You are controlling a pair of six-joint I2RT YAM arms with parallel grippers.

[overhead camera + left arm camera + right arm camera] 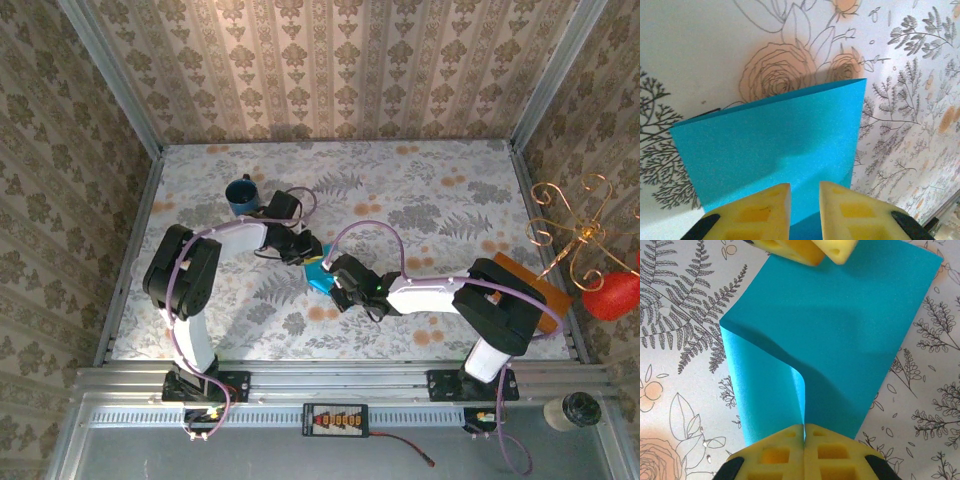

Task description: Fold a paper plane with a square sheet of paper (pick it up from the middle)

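1. A dark blue mug (241, 193) stands upright on the flower-patterned table (450, 200) and serves as the landmark here.
2. The turquoise sheet of paper (318, 277) lies on the table to the right of the mug and nearer the arm bases. It is close to the mug but not touching it, and it sits between the two claws.
3. The sheet is not flat. In the right wrist view, most of it rests on the table, while the side away from the mug is lifted into a soft standing fold.
4. The right claw (804, 437) is at the side of the sheet away from the mug. Its yellow fingers are pressed together with no gap, clamped on the raised fold.
5. The left claw (805, 202) is over the side of the sheet that faces the mug. Its fingers stand a narrow gap apart, with blue paper visible through the gap. I cannot tell whether the pads touch the sheet.
6. An orange-brown board (548, 296) lies far to the right of the mug, well apart from it and partly under the right arm.
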